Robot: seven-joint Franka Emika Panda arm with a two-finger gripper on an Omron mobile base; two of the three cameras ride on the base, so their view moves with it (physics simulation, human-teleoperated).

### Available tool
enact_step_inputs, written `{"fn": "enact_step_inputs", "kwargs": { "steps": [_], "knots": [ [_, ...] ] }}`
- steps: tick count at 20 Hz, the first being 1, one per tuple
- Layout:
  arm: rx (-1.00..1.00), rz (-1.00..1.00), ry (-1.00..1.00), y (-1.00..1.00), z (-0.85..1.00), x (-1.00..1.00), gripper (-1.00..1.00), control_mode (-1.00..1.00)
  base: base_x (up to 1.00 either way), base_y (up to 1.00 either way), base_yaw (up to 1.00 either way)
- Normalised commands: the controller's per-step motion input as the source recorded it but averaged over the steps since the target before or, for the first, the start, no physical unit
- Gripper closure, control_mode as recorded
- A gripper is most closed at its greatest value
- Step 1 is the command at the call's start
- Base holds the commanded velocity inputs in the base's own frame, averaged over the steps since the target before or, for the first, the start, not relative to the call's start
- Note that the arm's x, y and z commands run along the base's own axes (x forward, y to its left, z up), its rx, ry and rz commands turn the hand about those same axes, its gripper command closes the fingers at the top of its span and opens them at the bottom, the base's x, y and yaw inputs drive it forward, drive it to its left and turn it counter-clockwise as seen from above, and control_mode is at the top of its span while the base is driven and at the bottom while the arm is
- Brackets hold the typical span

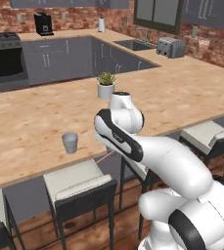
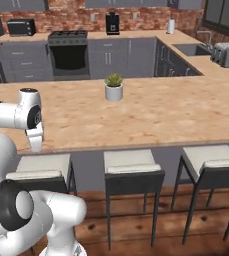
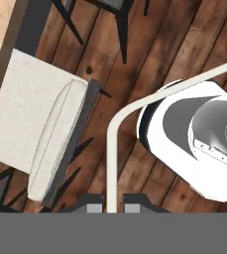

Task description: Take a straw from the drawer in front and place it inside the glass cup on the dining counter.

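One thin, pale straw [image 3: 111, 149] is clamped between the two small dark tips of the tool [image 3: 112, 202], whose jaws are together on it. In the hand view the straw rises from the tips, curves and runs off toward the upper right, above dark wooden floor [image 3: 149, 44] planks with visible knots. A stool [image 3: 33, 119] with a cream fabric seat and dark metal frame stands beside the straw's line. From the left base view, the glass cup [image 1: 70, 142], a small grey translucent tumbler, stands upright near the front edge of the light-wood worktop [image 1: 30, 122], whose grain shows clearly. Farther back on the same worktop sits a white pot [image 1: 105, 91] holding a spiky green plant.
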Motion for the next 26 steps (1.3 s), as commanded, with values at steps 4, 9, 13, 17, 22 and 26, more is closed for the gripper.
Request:
{"fn": "enact_step_inputs", "kwargs": {
  "steps": [4,9,13,17,22,26],
  "knots": [
    [0.00,0.00,0.00,0.00,0.00,0.00,1.00,1.00,0.61,-0.23,0.12],
    [0.00,0.00,0.00,0.00,0.00,0.00,1.00,1.00,0.51,-0.20,0.11],
    [0.00,0.00,0.00,0.00,0.00,0.00,1.00,1.00,0.42,-0.13,0.09],
    [0.00,0.00,0.00,0.00,0.00,0.00,1.00,1.00,0.40,-0.08,0.08],
    [0.06,0.06,0.04,-0.06,0.00,0.09,1.00,-1.00,0.11,-0.05,0.03],
    [0.00,0.01,0.14,-0.01,0.03,0.28,1.00,-1.00,0.00,0.00,0.00]
  ]
}}
